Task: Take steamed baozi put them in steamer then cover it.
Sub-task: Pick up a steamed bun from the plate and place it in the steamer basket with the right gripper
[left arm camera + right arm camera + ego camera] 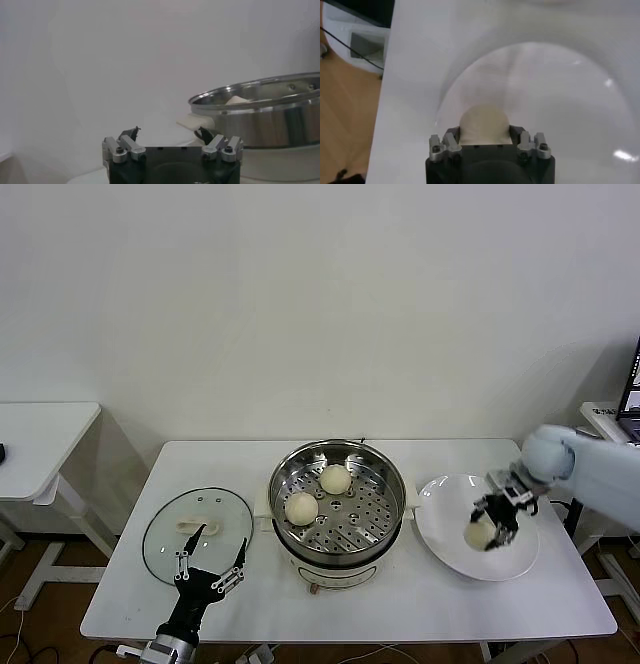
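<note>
- My right gripper [492, 527] is reaching down over the white plate [448, 536], its fingers closing around 1 steamed baozi [479, 534]; the bun is sitting between my jaws, and I cannot tell whether it is resting on the plate or lifted just off it.
- In my right wrist view the same cream-white bun [484, 124] is filling the gap between my fingers [451, 143], with the plate's surface [560, 90] spreading out beyond it.
- The stainless-steel steamer [382, 547] is standing to the left of my right gripper, just beside the plate, and is holding 2 more baozi on its perforated tray: 1 nearer me [301, 508] and 1 farther back [335, 479].
- My left gripper [209, 560] is waiting with its fingers spread apart and nothing between them, raised above the near table edge, overlapping the near rim of the glass lid [163, 537].
- The steamer's shiny wall [270, 122] is showing to one side of my left gripper [170, 134].
</note>
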Controlling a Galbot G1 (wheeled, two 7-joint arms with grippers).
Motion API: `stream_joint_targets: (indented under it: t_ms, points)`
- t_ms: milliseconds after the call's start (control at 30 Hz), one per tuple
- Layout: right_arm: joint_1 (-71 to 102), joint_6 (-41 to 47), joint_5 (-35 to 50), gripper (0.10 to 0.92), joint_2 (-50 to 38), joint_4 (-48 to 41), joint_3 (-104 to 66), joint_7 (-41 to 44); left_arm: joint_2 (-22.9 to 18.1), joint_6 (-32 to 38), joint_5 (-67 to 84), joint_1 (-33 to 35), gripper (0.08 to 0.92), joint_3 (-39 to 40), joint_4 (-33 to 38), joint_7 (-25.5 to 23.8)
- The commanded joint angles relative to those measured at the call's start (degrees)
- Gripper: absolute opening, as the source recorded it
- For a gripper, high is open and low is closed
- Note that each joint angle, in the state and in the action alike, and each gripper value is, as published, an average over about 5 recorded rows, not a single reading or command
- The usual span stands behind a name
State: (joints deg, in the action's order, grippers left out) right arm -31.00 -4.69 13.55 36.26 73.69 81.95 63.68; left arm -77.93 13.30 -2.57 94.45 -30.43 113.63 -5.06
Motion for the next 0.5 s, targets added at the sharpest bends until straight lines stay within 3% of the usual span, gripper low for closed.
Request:
stream_joint_targets:
  t_ms: [33,500]
  points:
    - [-20.44,-16.1,-0.41,0.664,7.96,9.03,1.15,2.03,0.19,0.12,-0.03,0.08,0.823,-0.06,0.04,-0.03]
    - [-13.25,-26.67,-14.7,0.652,20.88,22.74,-2.6,-0.53,-0.11,0.48,0.0,0.84,0.823,-0.23,1.05,-0.07]
